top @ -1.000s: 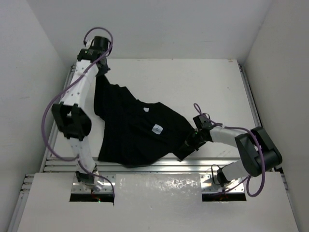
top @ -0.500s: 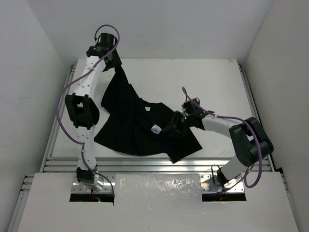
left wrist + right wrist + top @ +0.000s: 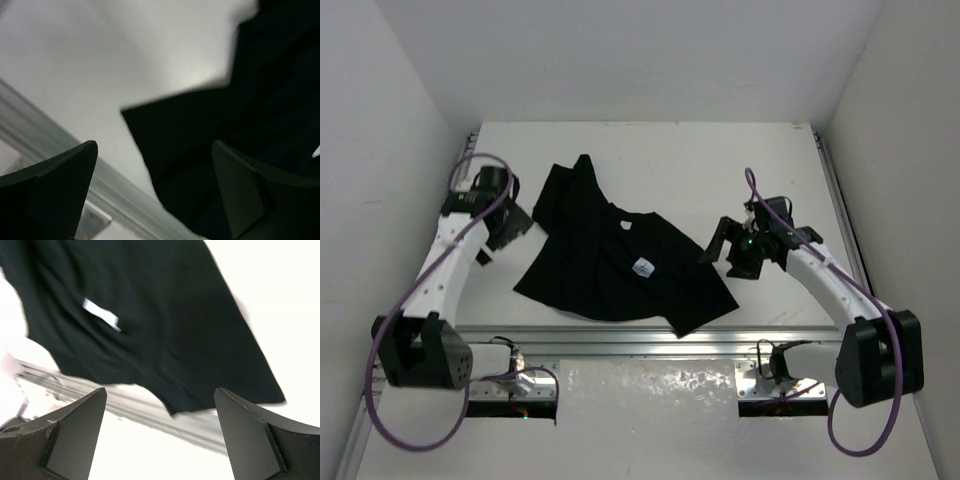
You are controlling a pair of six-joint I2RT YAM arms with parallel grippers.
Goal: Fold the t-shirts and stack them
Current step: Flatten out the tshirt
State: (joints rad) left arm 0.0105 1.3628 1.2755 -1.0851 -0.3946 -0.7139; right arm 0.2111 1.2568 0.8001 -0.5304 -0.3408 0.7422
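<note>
On the bench point(image 3: 720, 160), a black t-shirt point(image 3: 620, 265) lies rumpled
Left claw point(image 3: 507, 231) and right claw point(image 3: 733, 254) flank it, wide and empty; a pinch into bunched layers could skew the fold

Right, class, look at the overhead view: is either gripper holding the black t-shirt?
No: the left gripper and right gripper stand open beside the t-shirt, which lies on the table.

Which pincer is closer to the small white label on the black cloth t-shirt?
The right pincer. It hovers open beside the black cloth t-shirt, to the right of the small white label. The left pincer hangs open past the shirt's left edge, farther off.
</note>
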